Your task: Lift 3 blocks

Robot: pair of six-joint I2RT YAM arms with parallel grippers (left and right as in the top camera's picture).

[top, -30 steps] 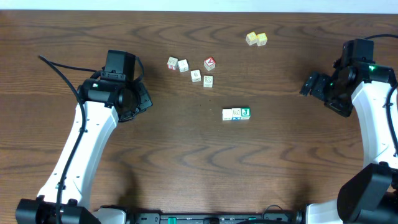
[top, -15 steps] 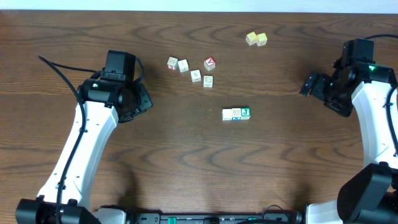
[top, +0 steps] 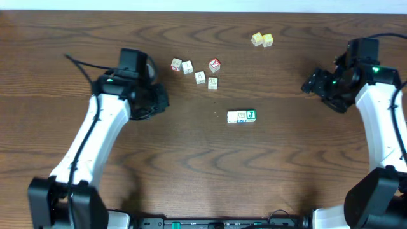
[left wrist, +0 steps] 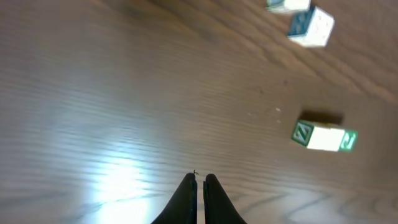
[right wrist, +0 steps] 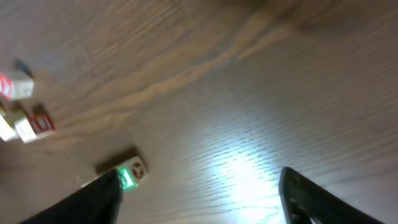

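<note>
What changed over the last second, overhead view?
The left gripper swung right toward the table's middle, shut and empty. The right gripper edged slightly left, open, holding nothing. The row of three blocks, the scattered cubes and the yellow pair stayed put.

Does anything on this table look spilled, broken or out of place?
Nothing stands out. The three blocks sit in a tidy row; five lettered cubes lie loosely scattered, some turned askew; two yellow cubes sit side by side.

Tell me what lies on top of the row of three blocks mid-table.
Nothing lies on the three blocks: overhead, all their top faces show uncovered, the green J block at one end. Their undersides, against the table, are hidden.
</note>
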